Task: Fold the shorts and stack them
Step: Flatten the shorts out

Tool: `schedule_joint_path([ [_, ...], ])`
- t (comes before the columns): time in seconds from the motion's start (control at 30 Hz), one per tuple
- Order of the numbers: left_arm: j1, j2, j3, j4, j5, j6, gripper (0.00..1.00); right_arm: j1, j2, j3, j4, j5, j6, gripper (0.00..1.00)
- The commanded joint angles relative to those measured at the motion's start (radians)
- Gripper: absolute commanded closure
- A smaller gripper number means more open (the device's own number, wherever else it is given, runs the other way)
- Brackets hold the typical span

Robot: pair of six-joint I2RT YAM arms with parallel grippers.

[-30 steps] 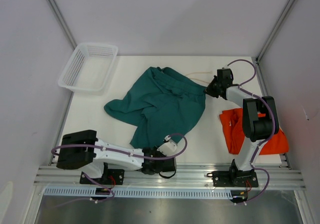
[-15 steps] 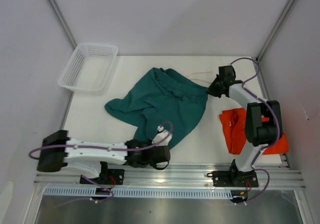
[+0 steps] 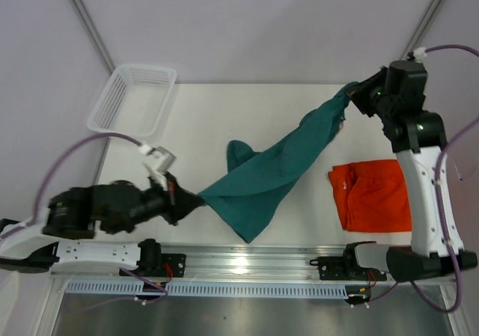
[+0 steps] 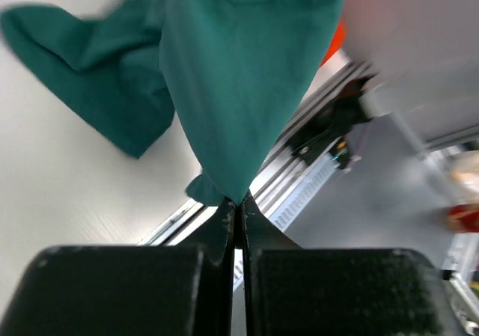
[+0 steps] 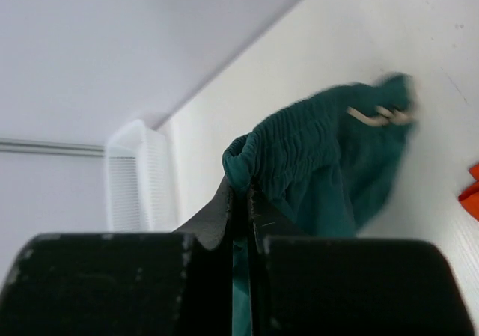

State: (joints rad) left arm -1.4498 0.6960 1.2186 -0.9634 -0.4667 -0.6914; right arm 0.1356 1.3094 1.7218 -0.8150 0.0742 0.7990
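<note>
I have the teal shorts [image 3: 273, 170] strung between both arms. My left gripper [image 3: 193, 199] is pinched shut on a thin edge of the fabric and my right gripper [image 3: 353, 96] is clamped on the gathered waistband, with a slack fold drooping under the span. The orange shorts [image 3: 374, 195] lie on the table [image 3: 194, 119] beneath the right jaws, towards me. I reckon I should draw the two grips apart evenly until the droop goes, then lower the cloth flat before folding, watching that neither thin pinch slips.
</note>
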Motion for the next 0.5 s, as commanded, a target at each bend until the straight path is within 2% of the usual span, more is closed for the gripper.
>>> schedule_joint_path([
  [0.0, 0.003, -0.113, 0.169, -0.093, -0.041, 0.079, 1.0, -0.01, -0.143, 0.096, -0.061, 0.003, 0.045, 1.0],
  [0.17, 0.003, -0.179, 0.304, -0.089, -0.024, 0.165, 1.0, -0.013, -0.206, 0.225, -0.095, -0.039, 0.071, 1.0],
  [0.27, 0.003, -0.171, 0.36, -0.093, -0.026, 0.208, 1.0, -0.014, -0.216, 0.219, -0.058, -0.047, 0.075, 1.0],
  [0.37, 0.002, -0.165, 0.426, -0.132, -0.093, 0.227, 1.0, -0.014, -0.185, 0.202, -0.038, -0.048, 0.085, 1.0],
  [0.4, -0.001, -0.162, 0.441, -0.141, -0.154, 0.227, 1.0, -0.016, -0.171, 0.2, -0.032, -0.062, 0.092, 1.0],
  [0.47, -0.029, -0.164, 0.427, -0.134, -0.216, 0.222, 1.0, -0.016, -0.134, 0.184, 0.006, -0.121, 0.11, 1.0],
])
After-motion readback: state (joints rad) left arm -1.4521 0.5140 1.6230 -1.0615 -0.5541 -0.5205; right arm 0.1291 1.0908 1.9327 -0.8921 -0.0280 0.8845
